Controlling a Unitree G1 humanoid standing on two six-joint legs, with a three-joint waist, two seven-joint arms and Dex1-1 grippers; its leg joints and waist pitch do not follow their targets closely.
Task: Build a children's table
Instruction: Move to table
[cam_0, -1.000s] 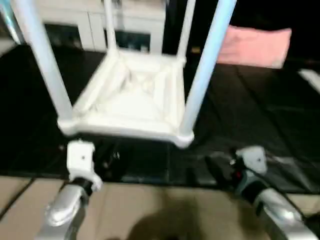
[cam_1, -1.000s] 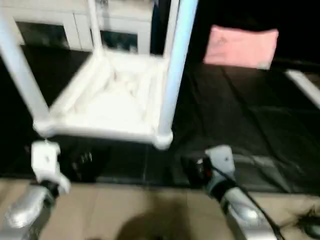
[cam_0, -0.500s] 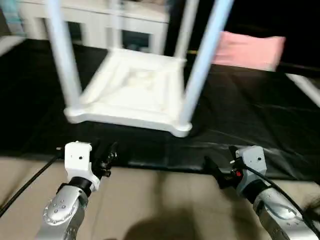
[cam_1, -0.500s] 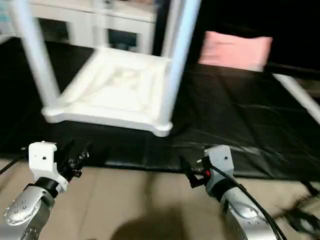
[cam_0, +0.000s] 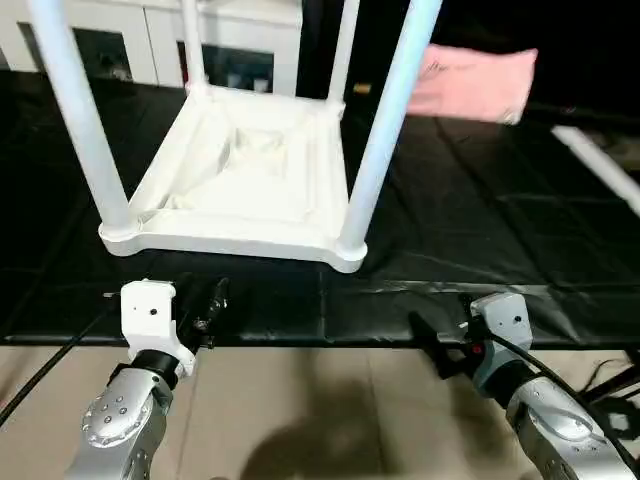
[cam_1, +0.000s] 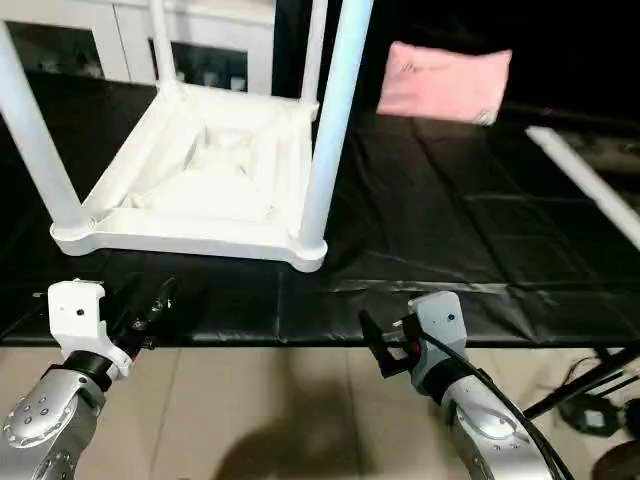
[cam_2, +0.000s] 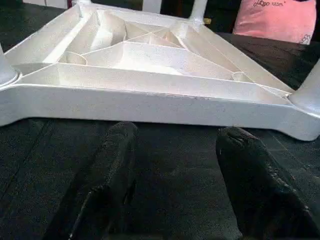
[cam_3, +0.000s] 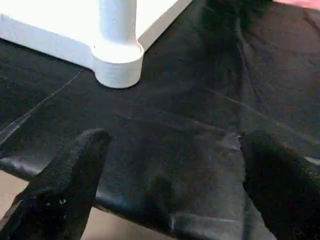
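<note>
Upside down, table (legs up); left hand, right hand empty, spread.

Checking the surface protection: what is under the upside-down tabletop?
The tabletop lies ribbed side up on a black sheet, which reaches past every edge. Its downward face and the sheet beneath it are hidden.

A black sheet covers a raised table ahead of me, its near edge above a beige tiled floor. Beyond it stands a white cabinet with glass doors, and a pink pillow lies before darkness on the far right side.
</note>
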